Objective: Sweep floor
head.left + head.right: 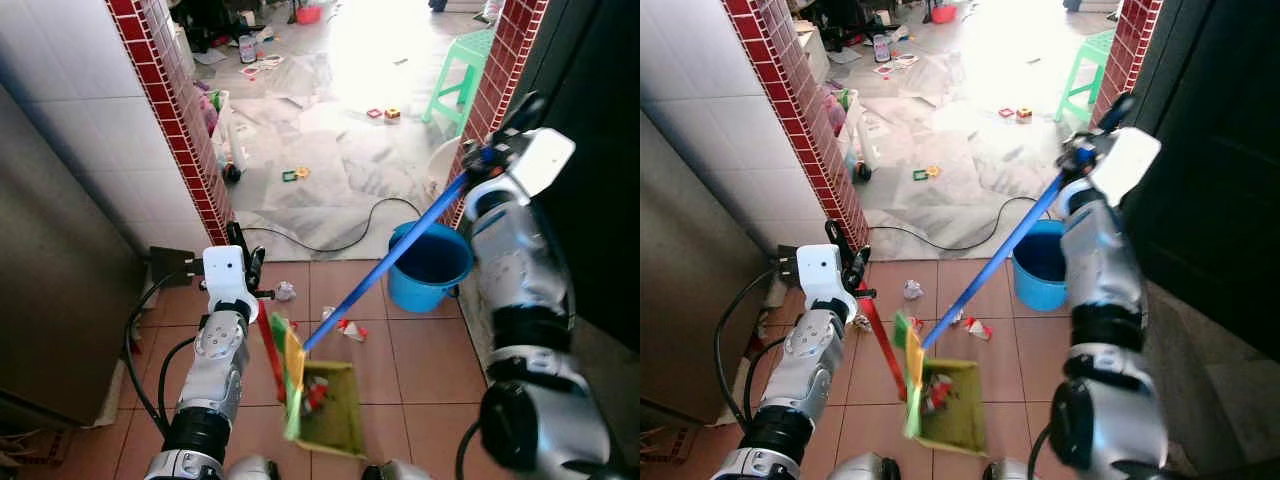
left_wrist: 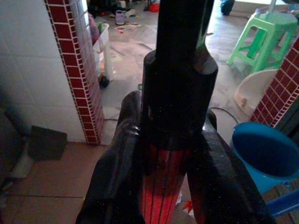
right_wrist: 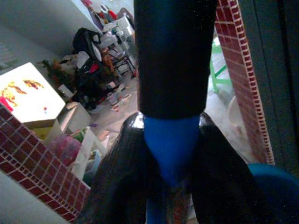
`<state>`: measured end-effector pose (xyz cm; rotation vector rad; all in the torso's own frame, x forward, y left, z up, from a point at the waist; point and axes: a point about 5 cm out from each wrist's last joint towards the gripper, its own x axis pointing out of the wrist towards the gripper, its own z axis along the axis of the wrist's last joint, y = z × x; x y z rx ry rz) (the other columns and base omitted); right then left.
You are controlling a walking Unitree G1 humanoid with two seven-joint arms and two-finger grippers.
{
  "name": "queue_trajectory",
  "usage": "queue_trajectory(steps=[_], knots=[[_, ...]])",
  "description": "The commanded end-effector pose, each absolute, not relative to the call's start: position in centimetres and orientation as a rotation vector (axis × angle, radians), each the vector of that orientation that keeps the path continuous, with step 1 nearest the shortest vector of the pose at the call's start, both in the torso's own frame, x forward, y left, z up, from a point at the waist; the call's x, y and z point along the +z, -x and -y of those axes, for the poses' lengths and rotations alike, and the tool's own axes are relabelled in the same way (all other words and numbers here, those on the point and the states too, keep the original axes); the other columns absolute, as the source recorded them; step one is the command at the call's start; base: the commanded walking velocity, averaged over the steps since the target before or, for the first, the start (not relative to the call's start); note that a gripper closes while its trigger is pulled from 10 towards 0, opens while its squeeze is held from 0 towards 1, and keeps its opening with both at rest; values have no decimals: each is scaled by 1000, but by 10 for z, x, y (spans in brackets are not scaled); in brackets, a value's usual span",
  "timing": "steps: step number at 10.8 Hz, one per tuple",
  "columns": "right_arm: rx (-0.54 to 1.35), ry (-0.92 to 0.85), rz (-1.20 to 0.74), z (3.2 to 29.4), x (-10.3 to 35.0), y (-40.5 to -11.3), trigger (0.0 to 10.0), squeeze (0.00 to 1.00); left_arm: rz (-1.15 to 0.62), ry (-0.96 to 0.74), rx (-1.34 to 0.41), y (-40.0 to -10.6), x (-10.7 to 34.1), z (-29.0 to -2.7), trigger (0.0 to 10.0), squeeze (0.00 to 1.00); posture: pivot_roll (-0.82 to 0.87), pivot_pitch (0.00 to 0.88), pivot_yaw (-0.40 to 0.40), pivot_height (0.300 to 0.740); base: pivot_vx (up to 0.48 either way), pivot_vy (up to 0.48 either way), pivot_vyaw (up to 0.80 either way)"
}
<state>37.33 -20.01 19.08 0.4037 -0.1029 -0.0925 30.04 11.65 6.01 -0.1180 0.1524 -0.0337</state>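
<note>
My left gripper (image 1: 247, 262) is shut on the red handle (image 2: 163, 186) of a dustpan. The olive-green dustpan (image 1: 338, 412) rests on the terracotta floor tiles below it, with some red and white scraps inside. My right gripper (image 1: 488, 152), raised at the right, is shut on the blue broom handle (image 1: 400, 250). That handle slants down to the left, to the broom's yellow-green bristles (image 1: 291, 372) at the dustpan's left edge. A crumpled white paper (image 1: 286, 291) and a red-and-white wrapper (image 1: 351, 330) lie on the tiles just beyond the dustpan.
A blue bucket (image 1: 431, 266) stands right of the broom handle. A black cable (image 1: 340, 240) loops across the floor past the red-brick pillar (image 1: 175, 110). Beyond are a green stool (image 1: 462, 68) and scattered toys. A dark door stands at the right, a grey cabinet (image 1: 50, 300) at the left.
</note>
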Motion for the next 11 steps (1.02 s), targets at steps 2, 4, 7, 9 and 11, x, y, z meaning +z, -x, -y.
queue_trajectory(steps=[2, 4, 7, 9, 11], knots=[[-34, -261, 263, 197, 227, -377, 10000, 0, -117, 149, -54, -306, 69, -112, 10000, 0, -160, 0, 61, 740, 0, 0, 0], [-23, 37, 331, 198, 232, -373, 10000, 0, -118, 145, -55, -305, 68, -112, 10000, 0, -160, 0, 63, 740, 0, 0, 0], [-23, 37, 331, 198, 232, -373, 10000, 0, -118, 145, -55, -305, 68, -112, 10000, 0, -160, 0, 63, 740, 0, 0, 0], [-23, 37, 331, 198, 232, -373, 10000, 0, -118, 145, -55, -305, 68, -112, 10000, 0, -160, 0, 63, 740, 0, 0, 0], [-23, 37, 331, 198, 232, -373, 10000, 0, -118, 145, -55, -305, 68, -112, 10000, 0, -160, 0, 63, 740, 0, 0, 0]])
